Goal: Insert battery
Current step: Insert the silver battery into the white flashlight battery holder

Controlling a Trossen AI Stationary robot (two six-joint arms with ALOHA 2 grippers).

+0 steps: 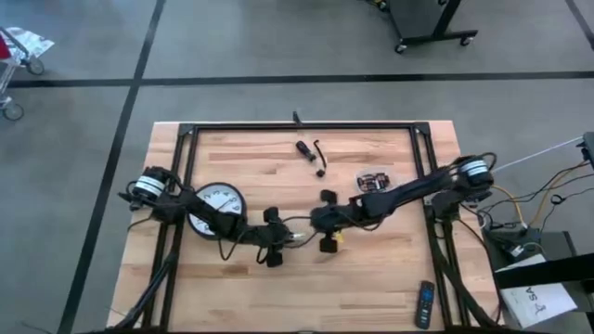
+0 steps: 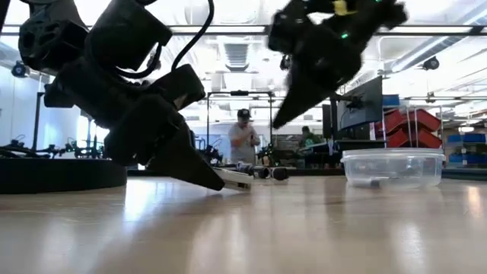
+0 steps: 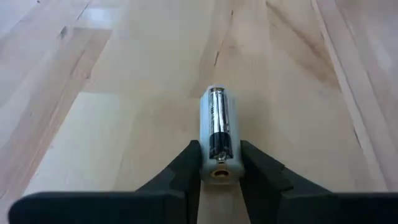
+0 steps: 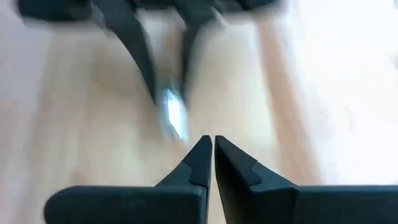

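Note:
A white holder with a silver-and-black battery point(image 3: 218, 127) in it sticks out forward from my left gripper point(image 3: 219, 163), which is shut on it near the table's middle point(image 1: 290, 237). In the low view the holder point(image 2: 236, 179) sits low over the wood; whether its free end touches, I cannot tell. My right gripper point(image 4: 213, 148) is shut on nothing and hangs above the table point(image 2: 277, 122), just right of the battery point(image 4: 174, 117). A white-faced clock point(image 1: 216, 209) with a black rim lies flat under my left arm. My left gripper pinches the holder's near end point(image 3: 219, 171) between its two fingertips point(image 3: 188, 165). The fingers slant down toward the table's right side, and the holder runs on in line with them. Most of its length is free beyond the fingertips.
A clear plastic tub point(image 2: 392, 167) holding small parts stands at the right point(image 1: 374, 181). Small black parts point(image 1: 306, 148) lie toward the far edge. A remote control point(image 1: 424, 304) lies at the near right corner. A black frame point(image 1: 297, 127) borders the table. People stand in the room beyond point(image 2: 243, 141).

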